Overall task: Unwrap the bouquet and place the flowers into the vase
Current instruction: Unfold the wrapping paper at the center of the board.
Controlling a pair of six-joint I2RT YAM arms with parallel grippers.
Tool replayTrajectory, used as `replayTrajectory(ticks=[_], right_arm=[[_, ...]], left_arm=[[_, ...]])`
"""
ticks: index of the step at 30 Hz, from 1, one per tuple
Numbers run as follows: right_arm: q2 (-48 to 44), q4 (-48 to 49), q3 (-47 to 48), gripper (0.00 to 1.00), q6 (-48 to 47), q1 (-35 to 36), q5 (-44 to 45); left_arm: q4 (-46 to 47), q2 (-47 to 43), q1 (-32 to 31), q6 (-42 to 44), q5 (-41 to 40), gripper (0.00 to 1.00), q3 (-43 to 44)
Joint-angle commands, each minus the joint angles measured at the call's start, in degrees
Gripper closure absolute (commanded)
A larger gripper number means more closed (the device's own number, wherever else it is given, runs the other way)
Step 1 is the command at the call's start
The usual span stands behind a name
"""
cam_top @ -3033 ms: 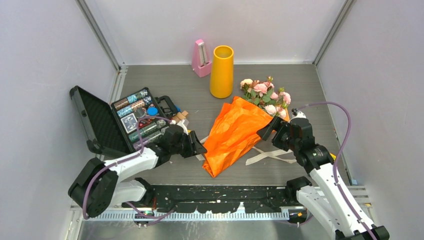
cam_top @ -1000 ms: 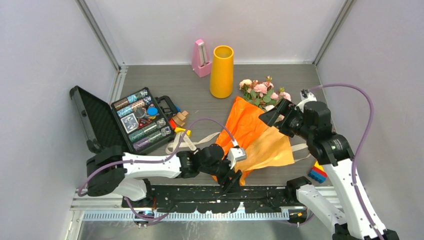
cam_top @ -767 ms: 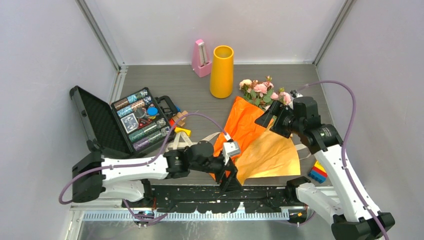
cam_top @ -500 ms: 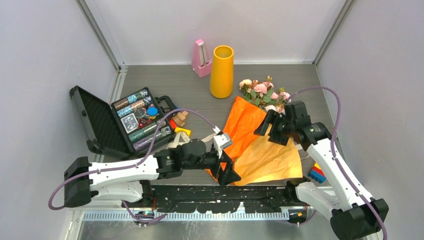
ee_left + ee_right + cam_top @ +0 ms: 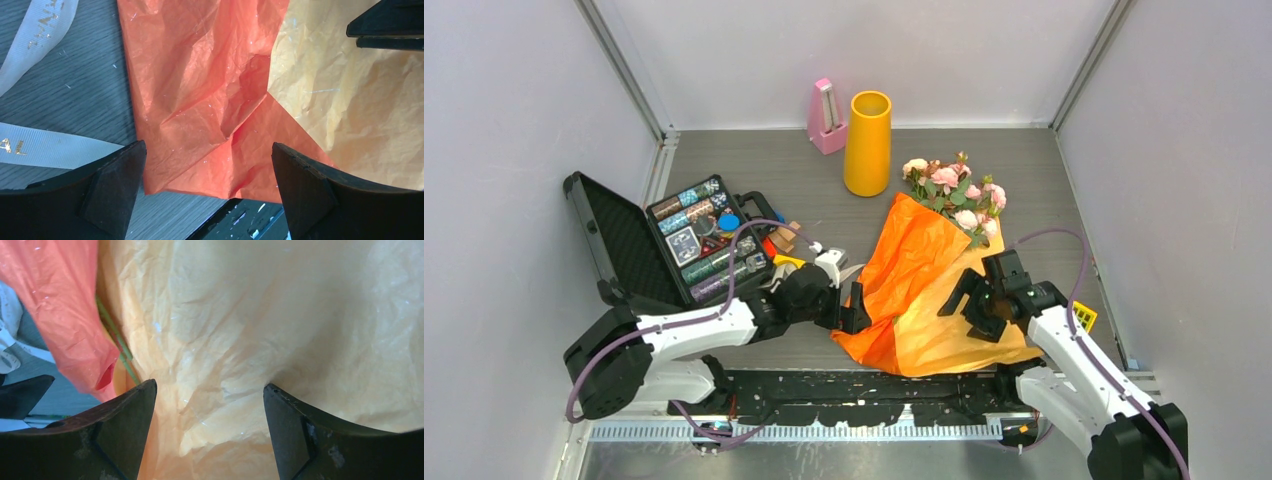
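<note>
Surface (image 5: 754, 170): grey wood grain, walled on three sides.

Bouquet (image 5: 904, 270): lies near the middle of the surface, narrow end toward the arm bases. The crinkled orange paper is partly opened. One flap lies flat to the right, its paler yellow-orange inner face up.

Black case (image 5: 614, 240): open at left, with small colourful items in its tray.

Vase (image 5: 867, 143): upright near the far wall and empty, well apart from both arms.

Flowers (image 5: 954, 190): pink heads and green leaves stick out of the far end of the paper, just right of the vase. Thin green stems (image 5: 112, 332) show in the fold between the orange and pale sheets.

Pink metronome (image 5: 826, 118): upright just left of the vase.

Beige ribbon (image 5: 45, 30): untied, loose on the surface left of the paper, gold lettering visible.

Left end effector (image 5: 207, 170): spread wide and holding nothing, over the near left corner of the orange paper.

Right end effector (image 5: 207, 410): also spread wide and holding nothing, over the pale flap. Whether its tips touch the sheet is unclear from the wrist view.
</note>
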Motion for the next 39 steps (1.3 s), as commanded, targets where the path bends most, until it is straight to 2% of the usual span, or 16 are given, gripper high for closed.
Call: replayTrajectory(ticks=[1,7,11,19,20,22,25,26,27,29,32,35,39], right_arm=[[-0.6,4.0,-2.5,0.16,5.2,-0.2,3.7],[1.0,5.3,-3.3,0.11,7.4,-0.2,7.8],[1.6,8.1,-4.4,0.11,8.9,-0.2,8.5],[1.0,10.0,-6.4,0.11,11.1,-0.2,13.9],[0.4,10.3,-6.6,0.11,11.3,-0.2,14.0],[-0.5,10.7,-6.6,0.11,11.4,-0.2,14.0],[-1.3,10.4,-4.5,0.12,9.5,-0.2,12.0],[-1.7,10.4,-3.2,0.13,7.3,-0.2,11.2],[-2.0,10.8,-2.5,0.23,6.0,-0.2,7.9],[-2.2,11.0,-0.2,0.34,2.4,0.0,3.9],[-2.7,11.8,2.2,0.35,-1.0,2.3,-0.2],[-2.0,14.1,2.3,0.34,-0.6,6.2,-2.8],[0.9,19.6,-0.4,0.34,3.9,16.4,-3.2]], left_arm=[[1.6,1.5,0.4,-0.4,-1.9,0.01,1.3],[-0.1,5.5,0.6,2.7,-5.7,0.02,3.5],[1.2,8.1,0.6,2.1,-5.8,0.09,4.1],[1.7,12.4,0.7,1.7,-7.7,0.47,5.1],[1.9,12.9,0.7,1.7,-7.6,0.51,5.2],[1.7,14.1,0.7,1.7,-7.7,0.65,5.4],[1.2,14.9,0.8,1.7,-8.2,0.77,5.8],[1.2,15.0,0.7,1.7,-8.2,0.78,5.9],[1.2,15.0,0.7,1.8,-8.2,0.79,6.0],[1.2,14.8,0.7,2.1,-8.1,0.8,6.1],[0.5,14.5,0.7,2.4,-8.5,0.83,6.3],[0.0,14.2,0.7,2.6,-9.2,0.84,6.5],[-0.1,14.0,0.8,2.8,-9.7,0.84,6.6]])
